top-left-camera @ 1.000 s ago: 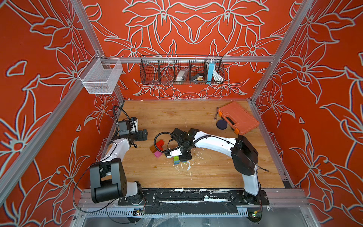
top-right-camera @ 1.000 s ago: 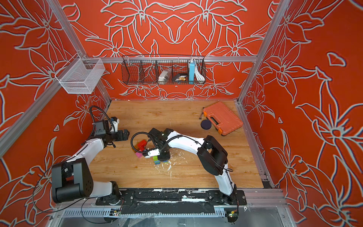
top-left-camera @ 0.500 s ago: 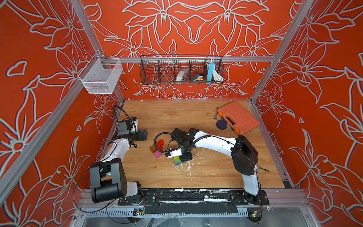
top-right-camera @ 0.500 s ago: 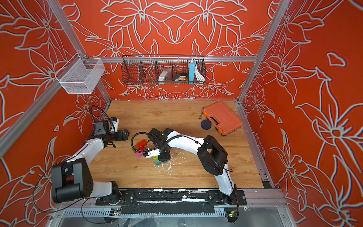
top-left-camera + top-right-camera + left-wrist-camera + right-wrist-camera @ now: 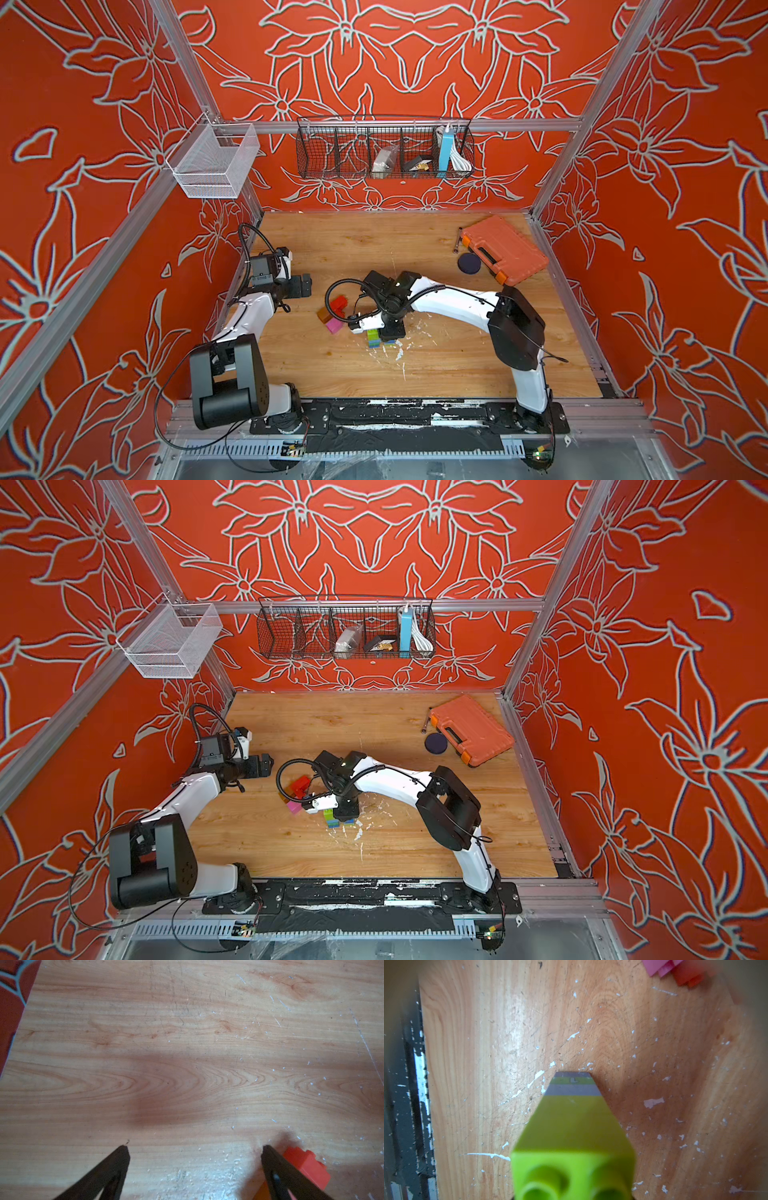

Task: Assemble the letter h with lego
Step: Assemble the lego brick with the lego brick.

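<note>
Beside the left gripper (image 5: 195,1149), its fingers wide and empty, a red brick (image 5: 305,1165) lies just outside one finger, probably awaiting pickup. Between the narrowed fingers of the right gripper (image 5: 390,331) stands the lime green stack (image 5: 573,1126), apparently gripped to be pressed together.

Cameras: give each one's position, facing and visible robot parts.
Top views: high over the base, looking down on the table; left arm and right arm.
Left wrist: on left arm, facing table; open left pincer, red brick.
Right wrist: on right arm, facing green brick tower; no pincer visible.
Shared: both top views show that tower.
</note>
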Controlling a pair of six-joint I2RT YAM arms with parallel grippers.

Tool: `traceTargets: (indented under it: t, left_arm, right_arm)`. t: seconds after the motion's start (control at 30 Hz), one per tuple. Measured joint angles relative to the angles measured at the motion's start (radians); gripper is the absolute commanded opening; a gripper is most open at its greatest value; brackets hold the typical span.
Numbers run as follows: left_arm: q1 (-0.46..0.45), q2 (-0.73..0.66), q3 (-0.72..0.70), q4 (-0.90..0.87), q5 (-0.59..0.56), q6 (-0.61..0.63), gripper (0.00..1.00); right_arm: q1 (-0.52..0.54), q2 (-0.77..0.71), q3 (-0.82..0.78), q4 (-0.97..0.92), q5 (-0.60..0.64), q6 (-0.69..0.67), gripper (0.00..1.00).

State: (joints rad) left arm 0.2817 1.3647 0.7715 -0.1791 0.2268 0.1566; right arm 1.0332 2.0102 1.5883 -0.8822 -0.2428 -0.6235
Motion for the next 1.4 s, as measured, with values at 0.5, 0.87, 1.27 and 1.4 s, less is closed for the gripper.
traceTargets:
  t: [0.5, 0.87, 1.27, 1.4]
  left_arm:
    - [0.000, 0.000, 0.000, 0.000, -0.006, 0.000, 1.00]
    - [0.001, -0.027, -0.023, 0.026, -0.010, 0.003, 1.00]
    - [0.001, -0.027, -0.023, 0.031, -0.013, 0.003, 1.00]
    - [0.001, -0.027, -0.023, 0.031, -0.013, 0.003, 1.00]
  right_arm:
    - [0.021, 0.010, 0.001, 0.013, 0.084, 0.270, 0.23]
    - [0.020, 0.010, -0.005, 0.029, 0.071, 0.342, 0.22]
    - [0.034, -0.003, -0.044, 0.045, 0.128, 0.360, 0.21]
    - [0.035, -0.006, -0.050, 0.052, 0.131, 0.369, 0.21]
